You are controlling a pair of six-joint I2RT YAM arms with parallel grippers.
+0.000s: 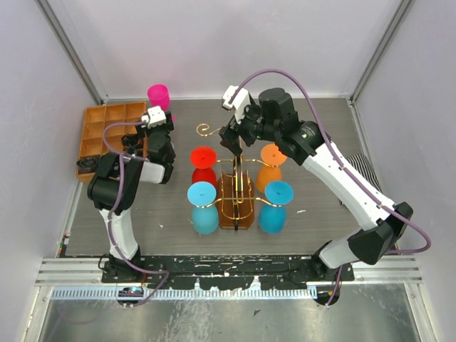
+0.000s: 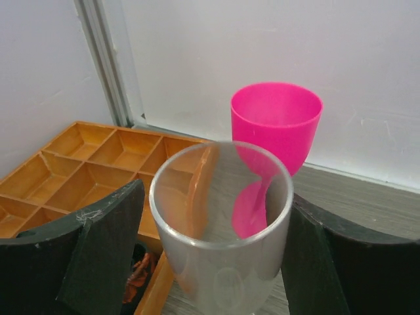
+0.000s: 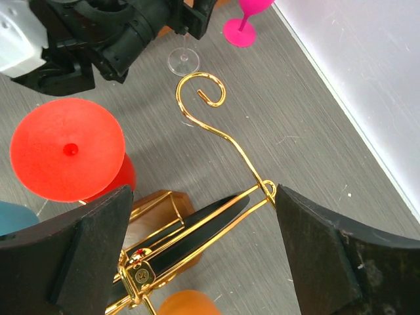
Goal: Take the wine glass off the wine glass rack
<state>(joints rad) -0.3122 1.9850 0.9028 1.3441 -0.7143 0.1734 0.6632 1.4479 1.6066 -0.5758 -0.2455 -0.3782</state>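
We have one clear plastic wine glass [image 2: 220, 223] off the gold wire rack [image 1: 236, 217], standing toward the desk's far-left corner between our left gripper [image 2: 215, 200] fingers; we cannot tell if they grip it. Our right gripper [image 3: 203, 197] is spread, and four coloured glasses [image 1: 204, 158] remain hanging.

No writing, label, brand mark, number or sign can be read in any view. The wine glass rack [image 1: 236, 217] and the orange tray [image 1: 100, 128] carry nothing legible.
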